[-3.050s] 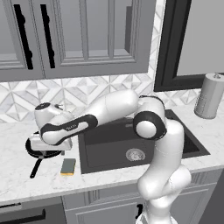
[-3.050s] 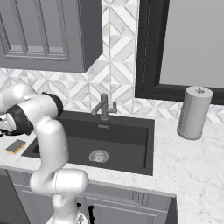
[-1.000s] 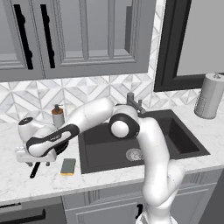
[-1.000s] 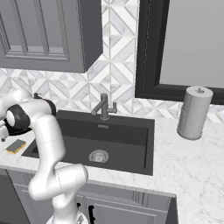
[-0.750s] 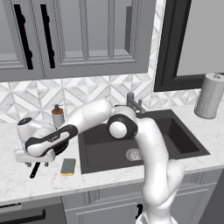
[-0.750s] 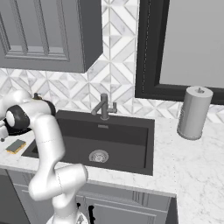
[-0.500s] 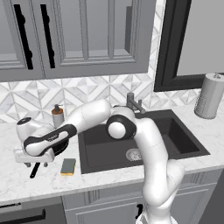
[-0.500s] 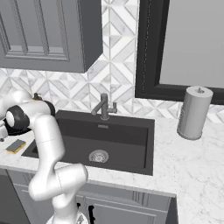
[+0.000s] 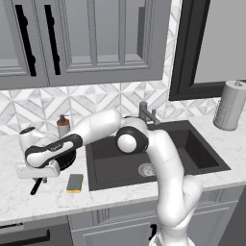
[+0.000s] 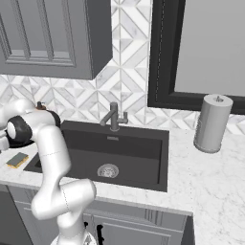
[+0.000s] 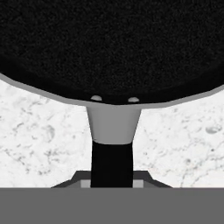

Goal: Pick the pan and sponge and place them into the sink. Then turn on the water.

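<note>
A white robot arm is stretched far to the left over a white marble counter (image 9: 14, 202), its hand lowered onto the pan (image 9: 65, 161), which sits on the counter just left of the sink (image 9: 108, 163). The gripper (image 9: 38, 174) is placed over the pan's long black handle (image 9: 36, 186), near where it joins the round body. In the hand view the pan (image 11: 109, 48) is seen close up as a wide black disc across the top, with its grey neck and dark handle (image 11: 111, 164) running straight down between the fingertips. A second ago the jaws were spread wide above the handle; they are now drawn in tight around it, so the handle is judged to be clamped, although the contact itself is hidden at the bottom edge of the hand view. The pan is not yet lifted and rests on the marble. The sponge (image 9: 75, 182) lies flat on the counter beside the sink's front left corner, near the pan but apart from it, untouched. A soap dispenser (image 9: 63, 126) stands behind the pan. The faucet (image 10: 113, 116) is seen at the back of the sink, and no water is running. With the grip made, the pan is ready to be carried to the basin; the sponge and the water are left to do.
</note>
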Controlling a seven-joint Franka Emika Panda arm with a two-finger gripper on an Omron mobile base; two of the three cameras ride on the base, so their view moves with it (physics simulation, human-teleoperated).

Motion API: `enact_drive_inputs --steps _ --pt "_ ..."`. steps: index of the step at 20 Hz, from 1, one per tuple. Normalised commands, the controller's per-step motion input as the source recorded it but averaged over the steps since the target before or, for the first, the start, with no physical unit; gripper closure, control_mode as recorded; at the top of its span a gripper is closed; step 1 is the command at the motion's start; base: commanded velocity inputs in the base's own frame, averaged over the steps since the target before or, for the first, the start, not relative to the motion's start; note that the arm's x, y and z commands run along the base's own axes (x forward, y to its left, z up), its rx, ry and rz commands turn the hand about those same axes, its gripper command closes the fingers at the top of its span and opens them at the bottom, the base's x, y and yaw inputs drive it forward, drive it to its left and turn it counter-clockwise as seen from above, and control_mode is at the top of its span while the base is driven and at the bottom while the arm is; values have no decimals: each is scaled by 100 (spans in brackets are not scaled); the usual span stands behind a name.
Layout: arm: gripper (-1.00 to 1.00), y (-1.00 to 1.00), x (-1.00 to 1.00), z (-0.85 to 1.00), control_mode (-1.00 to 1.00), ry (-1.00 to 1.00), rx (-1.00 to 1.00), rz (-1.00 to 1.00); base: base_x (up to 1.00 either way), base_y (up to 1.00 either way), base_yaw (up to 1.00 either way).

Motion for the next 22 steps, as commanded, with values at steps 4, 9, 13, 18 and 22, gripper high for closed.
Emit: enact_drive_inputs --steps 4,9,13,18,22 --pt "100 -27 0 0 -100 -1 1 0 0 0 0" --pt "100 -29 -1 14 -100 -4 0 -12 0 0 0" --pt "100 -26 -1 33 -100 -5 1 -28 0 0 0" --pt "100 -48 -2 33 -100 -1 5 -40 0 0 0" --pt "100 -84 -1 6 -100 1 0 -39 0 0 0"
